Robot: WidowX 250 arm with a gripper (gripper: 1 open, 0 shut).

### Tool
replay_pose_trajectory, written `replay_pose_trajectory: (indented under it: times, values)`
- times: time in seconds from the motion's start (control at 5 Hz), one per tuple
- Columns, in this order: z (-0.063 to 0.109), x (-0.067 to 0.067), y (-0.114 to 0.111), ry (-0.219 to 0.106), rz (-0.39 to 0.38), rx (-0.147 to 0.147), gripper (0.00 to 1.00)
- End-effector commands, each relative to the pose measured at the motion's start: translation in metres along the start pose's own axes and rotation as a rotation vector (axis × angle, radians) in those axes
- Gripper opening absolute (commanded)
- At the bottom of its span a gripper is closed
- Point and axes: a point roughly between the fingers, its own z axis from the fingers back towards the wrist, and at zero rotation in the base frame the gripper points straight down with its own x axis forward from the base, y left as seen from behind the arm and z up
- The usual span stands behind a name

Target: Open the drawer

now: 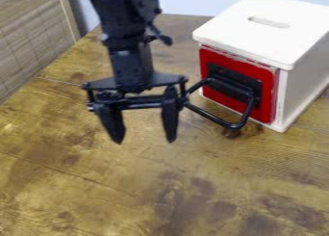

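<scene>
The red drawer (237, 86) sits closed inside a white cube housing (280, 39) at the upper right. Its red front panel faces left and carries a large black wire loop handle (216, 107) that sticks out above the table. My black gripper (142, 136) is open and empty, fingers pointing down, just left of the handle. Its right finger (168, 124) stands close beside the loop's left end; I cannot tell whether they touch.
The wooden table top (141, 196) spreads below and to the left of the gripper. A ribbed beige wall (33, 38) runs along the upper left. The white housing has a slot in its top.
</scene>
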Motion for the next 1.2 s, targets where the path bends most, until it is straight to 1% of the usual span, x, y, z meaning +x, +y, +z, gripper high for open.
replay_pose_trajectory:
  times: [0.0,0.2,0.4,0.6,0.8,1.0]
  values:
    - [0.016,0.020,-0.010,-0.062,0.167,-0.090,1.00]
    - [0.011,0.030,-0.020,-0.066,0.308,-0.140,1.00]
    - [0.005,0.040,-0.031,-0.052,0.420,-0.185,1.00]
    - [0.002,0.045,-0.052,-0.037,0.478,-0.210,1.00]
    - [0.000,0.050,-0.070,-0.024,0.489,-0.223,1.00]
    - [-0.008,0.062,-0.071,-0.026,0.566,-0.242,1.00]
